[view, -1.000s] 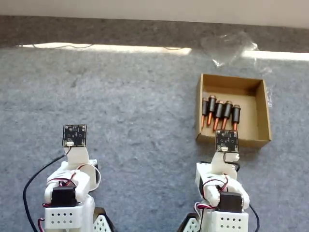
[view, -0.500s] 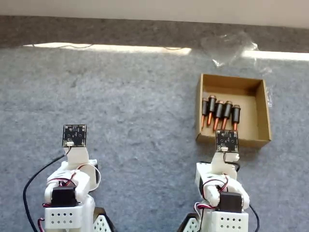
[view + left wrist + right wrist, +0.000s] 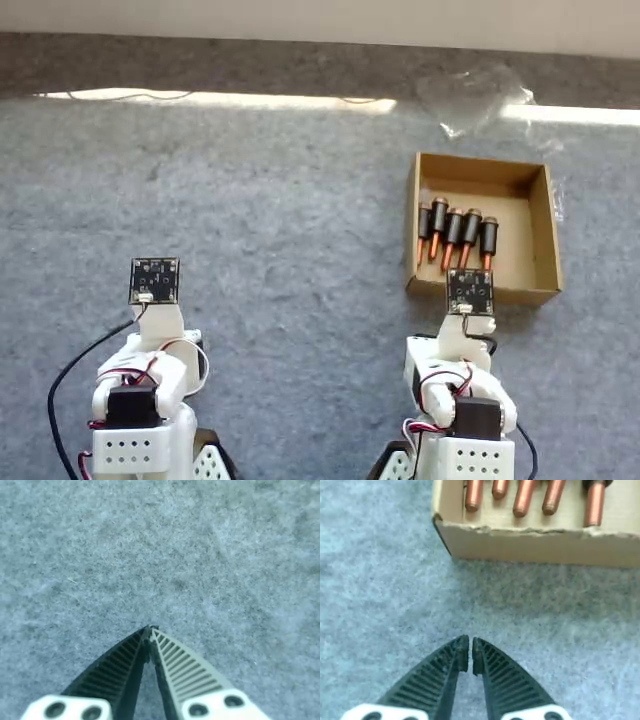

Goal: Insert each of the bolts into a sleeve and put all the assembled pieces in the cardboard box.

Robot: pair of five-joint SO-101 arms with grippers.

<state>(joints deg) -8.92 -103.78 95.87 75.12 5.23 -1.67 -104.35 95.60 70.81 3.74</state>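
Two arms are sitting folded back at the near edge of the grey felt table (image 3: 280, 220), the left arm (image 3: 140, 395) well apart from the right arm (image 3: 460, 400). I'm seeing the left gripper (image 3: 150, 630) and the right gripper (image 3: 470, 652) both pinched closed on nothing. The cardboard box (image 3: 412, 235) is lying just beyond the right gripper, holding five sleeved bolts (image 3: 456, 228) side by side. A crumpled plastic bag (image 3: 478, 98) is lying beyond it. Nothing is shifting since a second ago.
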